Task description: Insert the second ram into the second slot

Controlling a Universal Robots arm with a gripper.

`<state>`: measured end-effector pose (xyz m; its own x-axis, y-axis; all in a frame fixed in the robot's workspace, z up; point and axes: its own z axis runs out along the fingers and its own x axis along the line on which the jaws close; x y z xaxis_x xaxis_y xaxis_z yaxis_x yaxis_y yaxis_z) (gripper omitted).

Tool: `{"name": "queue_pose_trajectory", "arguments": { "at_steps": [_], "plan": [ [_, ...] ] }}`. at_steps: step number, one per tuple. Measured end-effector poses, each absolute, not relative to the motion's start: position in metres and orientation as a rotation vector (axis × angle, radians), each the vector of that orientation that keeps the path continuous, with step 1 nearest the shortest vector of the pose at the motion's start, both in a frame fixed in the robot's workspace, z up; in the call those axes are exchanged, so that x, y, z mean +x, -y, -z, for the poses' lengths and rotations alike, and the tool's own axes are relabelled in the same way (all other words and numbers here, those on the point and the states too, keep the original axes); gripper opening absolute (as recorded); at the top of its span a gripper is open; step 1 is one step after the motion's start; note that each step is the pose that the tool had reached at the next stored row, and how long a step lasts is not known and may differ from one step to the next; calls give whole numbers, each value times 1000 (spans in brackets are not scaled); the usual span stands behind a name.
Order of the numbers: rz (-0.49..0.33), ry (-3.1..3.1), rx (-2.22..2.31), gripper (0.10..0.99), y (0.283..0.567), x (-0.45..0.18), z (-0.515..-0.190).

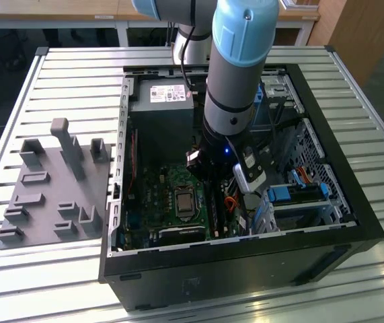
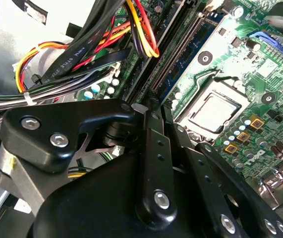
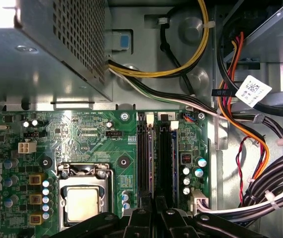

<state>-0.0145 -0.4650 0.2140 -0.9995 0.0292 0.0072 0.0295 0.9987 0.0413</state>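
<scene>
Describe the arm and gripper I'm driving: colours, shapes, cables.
The arm is a round grey tube with light blue joint caps; a thin black cable hangs beside it and a small blue light glows at the wrist. The gripper is matte black linkage bars joined by silver screws.
</scene>
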Motion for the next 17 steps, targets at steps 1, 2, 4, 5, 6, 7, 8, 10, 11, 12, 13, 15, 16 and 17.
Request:
{"name": "queue_pose_trajectory", "arguments": {
  "at_steps": [1,2,4,5,6,7,8,10,11,12,13,15,16,17],
  "plan": [
    [65,3134,-46,137,465,-14,-214],
    [65,3134,-46,137,465,-14,-214],
    [65,3134,-44,137,464,-14,-214],
    [65,3134,-43,137,464,-14,-214],
    [65,3134,-43,137,464,-14,-214],
    [65,3134,-43,137,464,-14,-214],
    [65,3134,-43,137,464,-14,-213],
    [65,3132,-43,137,464,-14,-212],
    [65,3131,-43,137,464,-14,-211],
    [65,3129,-43,137,464,-14,-211],
    [64,3128,-43,137,464,-14,-210],
    [64,3126,-43,137,464,-15,-209],
    [63,3125,-43,137,464,-15,-209],
    [64,3125,-43,137,464,-15,-209]
  ]
}}
